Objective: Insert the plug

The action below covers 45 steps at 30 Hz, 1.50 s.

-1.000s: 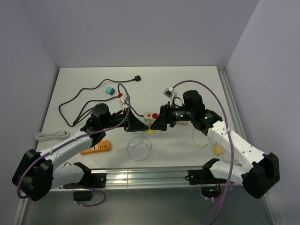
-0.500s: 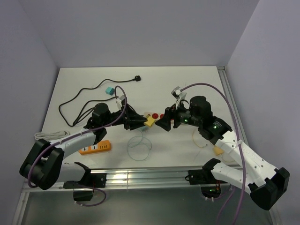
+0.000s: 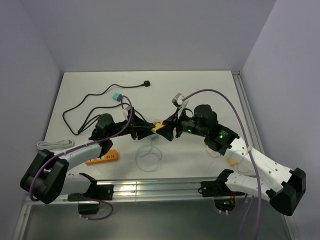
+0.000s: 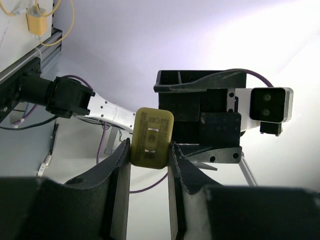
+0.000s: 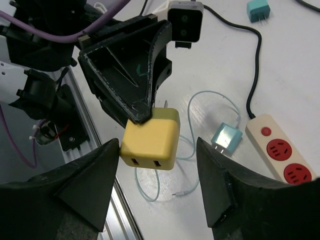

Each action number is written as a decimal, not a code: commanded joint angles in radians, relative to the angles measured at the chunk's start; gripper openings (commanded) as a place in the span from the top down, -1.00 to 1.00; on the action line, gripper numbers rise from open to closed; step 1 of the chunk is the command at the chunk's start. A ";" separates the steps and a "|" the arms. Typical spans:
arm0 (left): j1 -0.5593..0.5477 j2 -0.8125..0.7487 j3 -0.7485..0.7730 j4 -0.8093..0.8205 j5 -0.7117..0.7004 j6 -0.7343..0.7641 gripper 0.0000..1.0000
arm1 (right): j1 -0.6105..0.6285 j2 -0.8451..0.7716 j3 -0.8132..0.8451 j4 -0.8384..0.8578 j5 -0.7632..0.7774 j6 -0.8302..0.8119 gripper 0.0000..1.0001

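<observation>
The plug (image 4: 151, 137) is a yellow cube charger with two flat prongs on one face and two USB ports on the opposite face (image 5: 150, 140). My left gripper (image 4: 148, 150) is shut on it and holds it above the table's middle (image 3: 159, 128). My right gripper (image 5: 158, 145) faces the left one (image 3: 150, 131), open, with one finger on each side of the plug. Its left fingertip (image 5: 116, 146) is at the plug's edge, and a gap remains at the right fingertip (image 5: 201, 145). A cream power strip (image 5: 277, 150) with red sockets lies on the table below.
Below the grippers lie a teal charger (image 5: 227, 138) and its light blue cable loop (image 3: 148, 152). At the back left are a second teal plug (image 3: 117, 96) and a black cord (image 3: 85, 107). An orange block (image 3: 102, 157) and a white cable (image 3: 50, 145) lie front left.
My right gripper has moved left to meet the left one and its jaws have narrowed around the yellow plug. The left gripper has kept its hold on the plug.
</observation>
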<state>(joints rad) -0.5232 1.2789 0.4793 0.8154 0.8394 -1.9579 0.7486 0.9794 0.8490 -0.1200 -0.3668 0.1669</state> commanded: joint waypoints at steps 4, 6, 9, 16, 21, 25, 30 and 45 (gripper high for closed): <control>-0.003 -0.041 -0.047 0.148 -0.037 -0.125 0.99 | 0.012 0.013 0.024 0.091 -0.001 0.017 -0.22; -0.004 -0.044 -0.053 0.156 -0.043 -0.134 0.99 | 0.018 0.018 0.022 0.097 -0.007 0.025 -0.21; -0.003 -0.041 -0.076 0.215 -0.057 -0.171 0.99 | 0.028 0.021 0.019 0.108 -0.009 0.029 -0.20; -0.004 -0.046 -0.097 0.257 -0.075 -0.211 0.99 | 0.052 0.022 -0.016 0.121 0.011 0.025 -0.25; -0.004 -0.059 -0.090 0.249 -0.074 -0.214 0.99 | 0.064 0.022 -0.036 0.166 0.012 0.010 -0.34; -0.005 -0.061 -0.087 0.240 -0.074 -0.211 0.99 | 0.077 0.028 -0.047 0.175 0.037 -0.003 -0.36; -0.009 -0.061 -0.090 0.242 -0.080 -0.214 0.99 | 0.083 0.041 -0.050 0.184 0.052 -0.001 -0.33; -0.015 -0.023 -0.073 0.157 -0.079 -0.107 0.15 | 0.090 0.035 -0.044 0.154 0.158 0.063 1.00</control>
<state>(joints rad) -0.5274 1.2461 0.3828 0.9646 0.7403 -2.0033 0.8337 1.0328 0.7967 0.0219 -0.2806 0.2054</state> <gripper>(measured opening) 0.371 0.534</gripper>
